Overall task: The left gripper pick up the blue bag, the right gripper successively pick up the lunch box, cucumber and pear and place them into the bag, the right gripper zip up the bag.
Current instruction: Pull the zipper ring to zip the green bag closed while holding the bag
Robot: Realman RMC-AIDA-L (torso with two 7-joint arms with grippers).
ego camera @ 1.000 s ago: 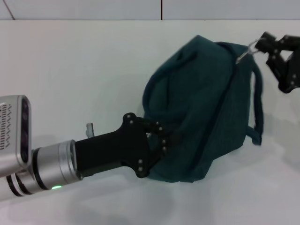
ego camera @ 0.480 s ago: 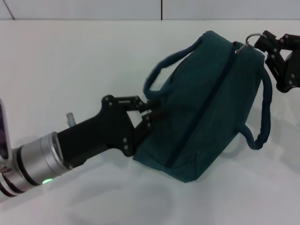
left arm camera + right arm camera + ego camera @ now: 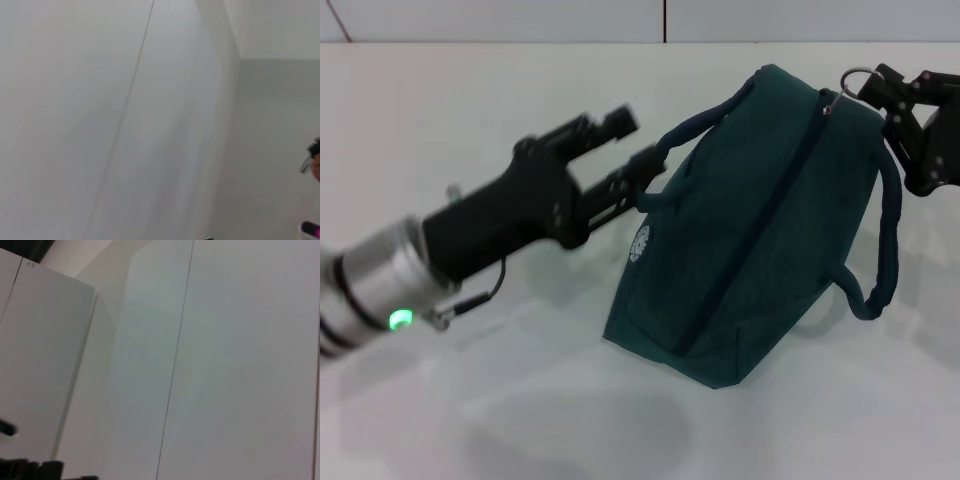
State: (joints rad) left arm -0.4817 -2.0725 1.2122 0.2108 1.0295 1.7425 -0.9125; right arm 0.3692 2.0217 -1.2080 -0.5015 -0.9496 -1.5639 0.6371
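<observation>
One blue bag (image 3: 760, 220), two handles, between two grippers.

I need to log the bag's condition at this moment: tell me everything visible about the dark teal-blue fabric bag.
The dark teal-blue fabric bag stands tilted on the white table, its long zipper shut along the top. The metal ring pull sits at the all-black right gripper. Two padded loop handles show: one hangs down the right side, the other lies at the fingers of the silver-wristed left gripper. A small pale round mark shows on its near face.
</observation>
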